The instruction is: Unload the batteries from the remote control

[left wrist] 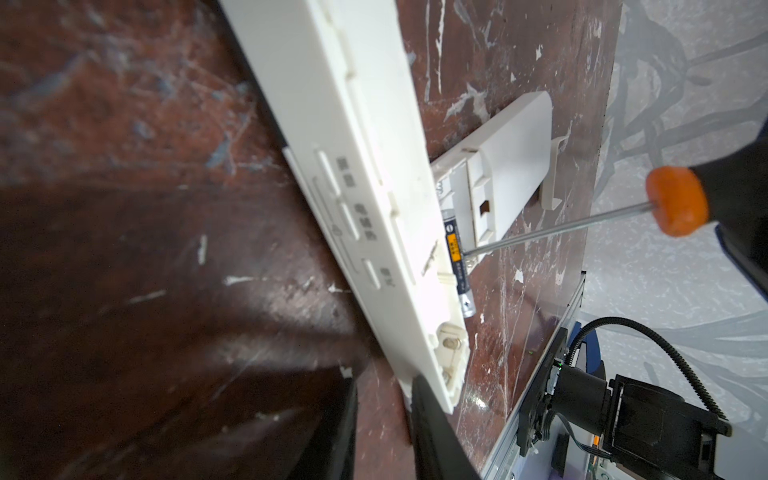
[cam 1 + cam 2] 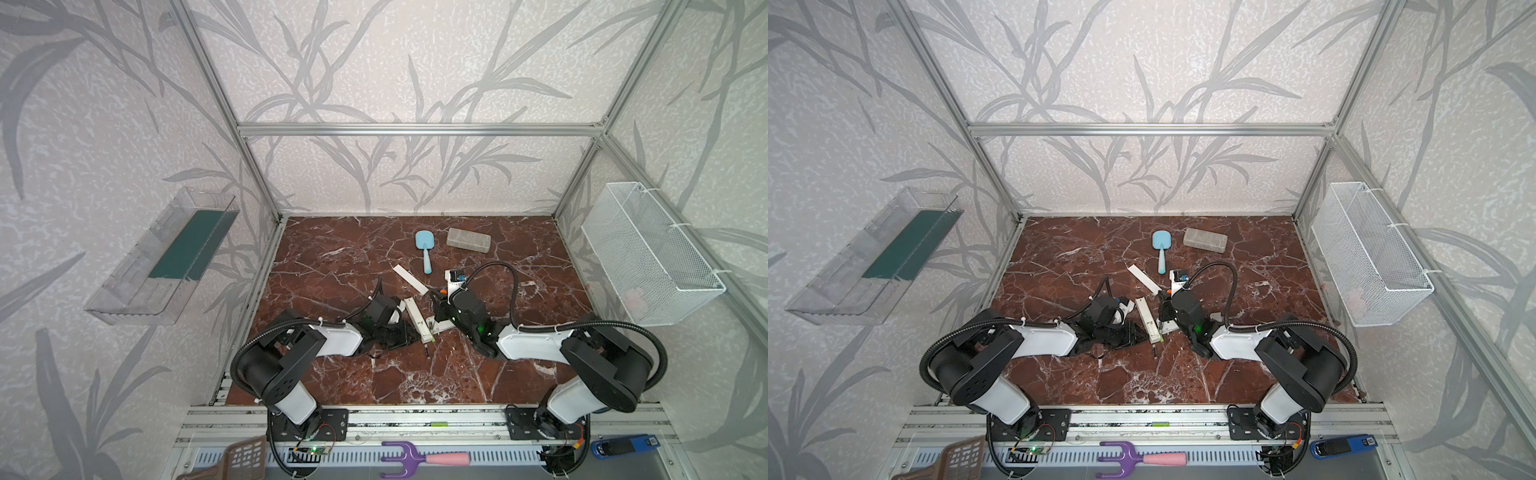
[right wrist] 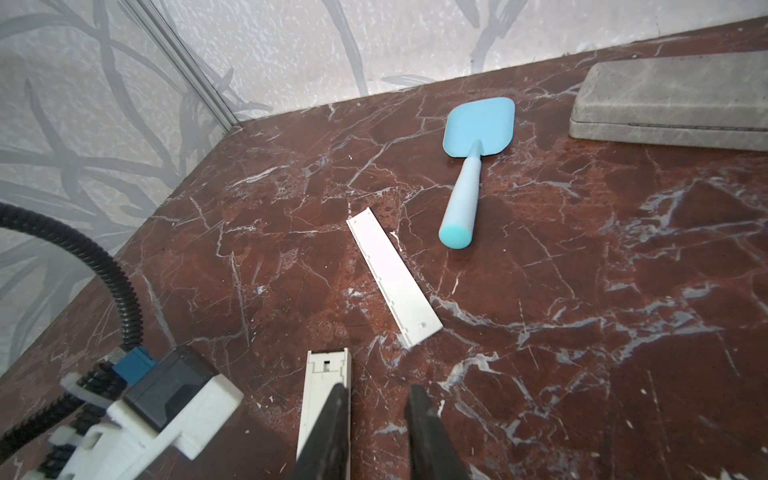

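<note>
In both top views a slim, white plastic long remote [image 2: 417, 318] sits mid-way on the glossy red-brown marbled table [image 2: 332, 257]. A flat white cover strip [image 2: 409, 279], a matte pale-blue spatula [image 2: 424, 247] and a speckled grey, round-cornered case [image 2: 468, 240] lie farther back. In the left wrist view the left gripper [image 1: 386, 399] sets narrow jaws either side of the long remote's end; whether they clamp it I cannot tell. Just beside it a shorter remote [image 1: 498, 158] lies with its bay open, and a dark cylindrical battery [image 1: 456, 257] with an orange band lies between the two. The screwdriver [image 1: 677, 201], orange-collared, touches the battery with its thin steel shaft. In the right wrist view the right gripper [image 3: 376, 395] shows black tapered fingers close together; it carries the screwdriver, whose handle is out of frame here.
</note>
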